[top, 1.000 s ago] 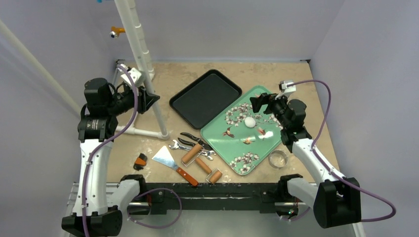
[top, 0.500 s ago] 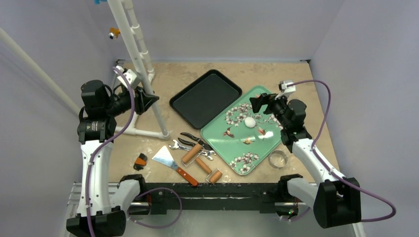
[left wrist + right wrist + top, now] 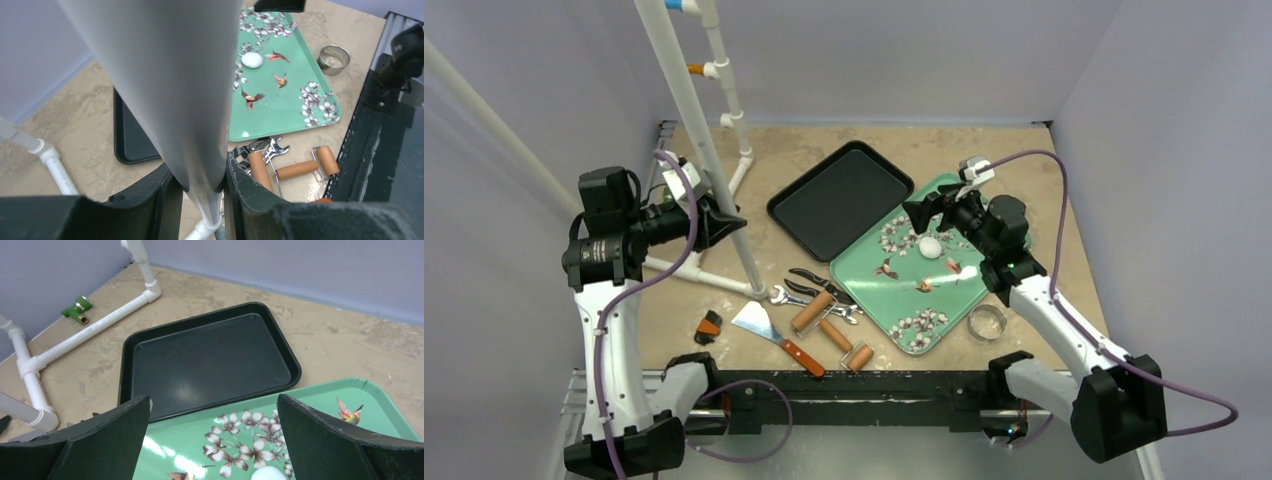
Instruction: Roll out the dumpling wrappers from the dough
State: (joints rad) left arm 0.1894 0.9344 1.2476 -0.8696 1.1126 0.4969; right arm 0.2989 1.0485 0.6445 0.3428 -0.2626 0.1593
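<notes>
A small white lump of dough lies on the green flowered tray; it also shows in the left wrist view and at the bottom edge of the right wrist view. No dumpling wrappers are in view. My right gripper hovers open just beyond the dough, its jaws wide apart over the tray's far edge. My left gripper is far to the left, shut on the slanted white PVC pipe, which fills the gap between its fingers.
The pipe frame leans across the left side. A black tray sits behind the green one. Wooden rollers, pliers and a wrench and a scraper lie in front. A metal ring cutter stands right of the green tray.
The left arm has pulled the pipe frame nearer and turned it, so it tilts more and its foot has slid. The right gripper has moved left, over the tray's far edge, still open.
</notes>
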